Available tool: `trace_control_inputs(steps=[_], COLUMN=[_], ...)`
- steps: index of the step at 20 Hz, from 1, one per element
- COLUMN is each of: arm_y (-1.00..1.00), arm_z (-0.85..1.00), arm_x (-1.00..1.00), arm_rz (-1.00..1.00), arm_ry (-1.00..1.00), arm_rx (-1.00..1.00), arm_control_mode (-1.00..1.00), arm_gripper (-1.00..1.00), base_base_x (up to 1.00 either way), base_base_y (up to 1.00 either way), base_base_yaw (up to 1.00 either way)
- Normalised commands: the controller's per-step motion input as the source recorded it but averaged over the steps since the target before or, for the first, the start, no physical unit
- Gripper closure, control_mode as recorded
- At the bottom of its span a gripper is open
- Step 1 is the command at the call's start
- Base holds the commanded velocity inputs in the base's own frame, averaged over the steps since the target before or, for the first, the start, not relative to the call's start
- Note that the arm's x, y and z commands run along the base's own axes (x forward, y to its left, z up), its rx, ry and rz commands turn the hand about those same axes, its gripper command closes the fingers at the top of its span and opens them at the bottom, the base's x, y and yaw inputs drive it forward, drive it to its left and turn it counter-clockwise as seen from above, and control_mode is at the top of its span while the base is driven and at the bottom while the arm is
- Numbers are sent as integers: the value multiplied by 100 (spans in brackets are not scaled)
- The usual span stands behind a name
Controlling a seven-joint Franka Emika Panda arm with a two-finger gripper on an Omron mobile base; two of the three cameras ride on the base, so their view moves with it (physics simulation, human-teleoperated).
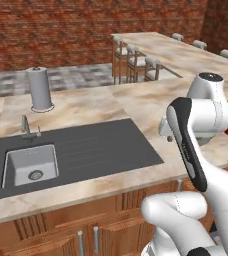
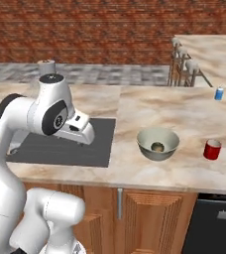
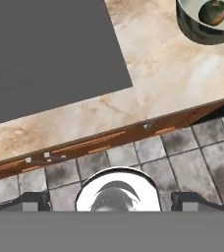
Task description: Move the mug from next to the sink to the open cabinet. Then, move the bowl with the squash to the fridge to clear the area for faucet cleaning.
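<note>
Marble-patterned counter (image 2: 149,106) runs in front of you, with wooden cupboard doors (image 2: 149,218) under its near edge. Your gripper (image 3: 112,201) hangs above that edge, beside the corner of the dark sink panel (image 3: 45,49); its two finger tips stand well apart with nothing between them, and tiled floor lies below. In the right base view your arm bends over the panel's right end. Just past the edge, right of the panel, sits the bowl (image 2: 157,144) with the squash (image 2: 157,147) inside. The mug (image 2: 212,149) stands upright on the counter right of the bowl, near but not touching it. In the left base view the sink (image 1: 30,165) lies at the panel's left end, the faucet (image 1: 27,127) behind it and a paper-towel roll (image 1: 40,88) beyond. Farther back, a small blue can (image 2: 219,94) stands near stools (image 2: 187,67) before the brick wall (image 2: 85,30).
</note>
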Motion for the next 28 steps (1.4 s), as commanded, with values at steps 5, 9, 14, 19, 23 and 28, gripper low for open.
trace_control_inputs(steps=[5,9,14,19,23,28], arm_y=[0,0,0,4,46,29], arm_z=[0,0,0,-6,-26,-46], arm_x=[0,0,0,34,81,83], arm_rz=[0,0,0,0,-8,-8], arm_ry=[0,0,0,0,0,0], arm_rx=[0,0,0,0,7,19], arm_control_mode=[100,100,100,-100,-100,-100], arm_gripper=[-100,-100,-100,-100,-100,-100], base_base_x=[-1,6,44,22,0,0], base_base_y=[-100,-100,-51,-2,0,0], base_base_yaw=[-23,-18,-5,0,0,0])
